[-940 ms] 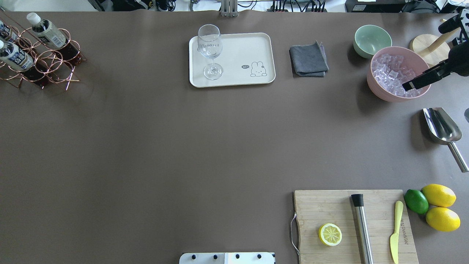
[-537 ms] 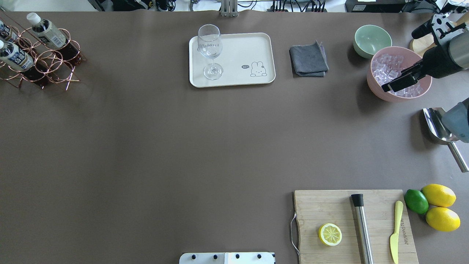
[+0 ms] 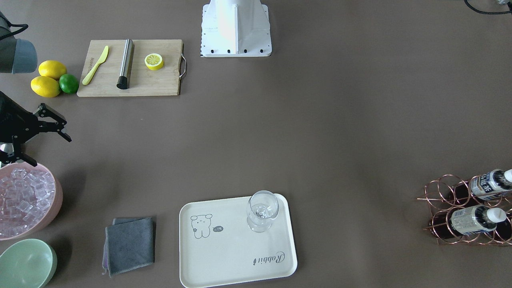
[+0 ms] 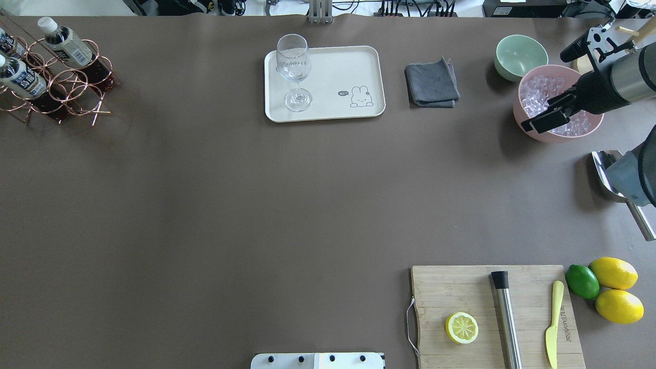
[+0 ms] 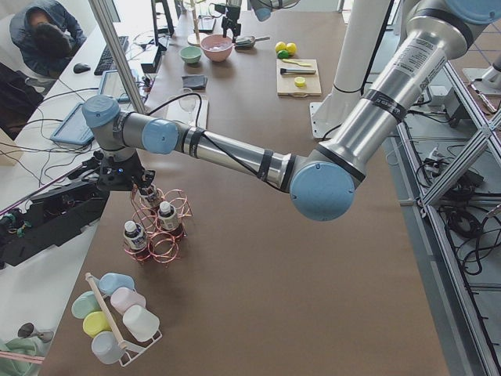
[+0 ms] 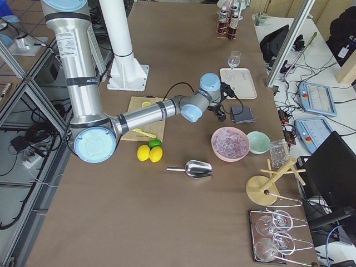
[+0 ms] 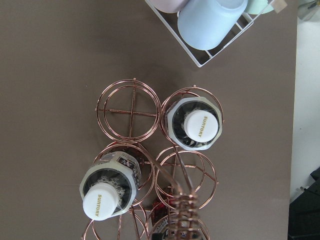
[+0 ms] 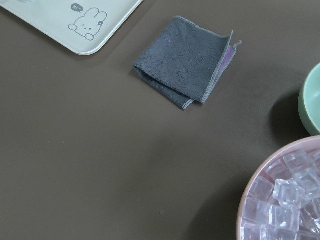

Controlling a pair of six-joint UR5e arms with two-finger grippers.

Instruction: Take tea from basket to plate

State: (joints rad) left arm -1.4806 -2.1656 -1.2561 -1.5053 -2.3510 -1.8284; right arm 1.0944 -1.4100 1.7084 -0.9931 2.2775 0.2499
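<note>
The copper wire basket (image 4: 77,87) stands at the table's far left corner and holds three tea bottles (image 4: 64,42). In the left wrist view I look straight down on the basket (image 7: 130,107); two white caps (image 7: 202,125) show and the third bottle is partly hidden under the coiled handle. My left gripper (image 5: 135,186) hangs just above the basket; I cannot tell if it is open. The cream plate (image 4: 338,72) lies at the far middle with a glass (image 4: 294,66) on it. My right gripper (image 4: 546,89) is open and empty over the pink bowl.
The pink bowl of ice (image 4: 517,102) and green bowl (image 4: 520,54) sit at the far right, a grey cloth (image 4: 431,82) beside the plate. A metal scoop (image 4: 599,164), cutting board (image 4: 446,292), lemons and lime lie to the right. A cup rack (image 7: 210,25) stands next to the basket.
My right arm has swung in from the right edge, carrying the open gripper leftward across the pink bowl. The basket, bottles and plate have not moved.
</note>
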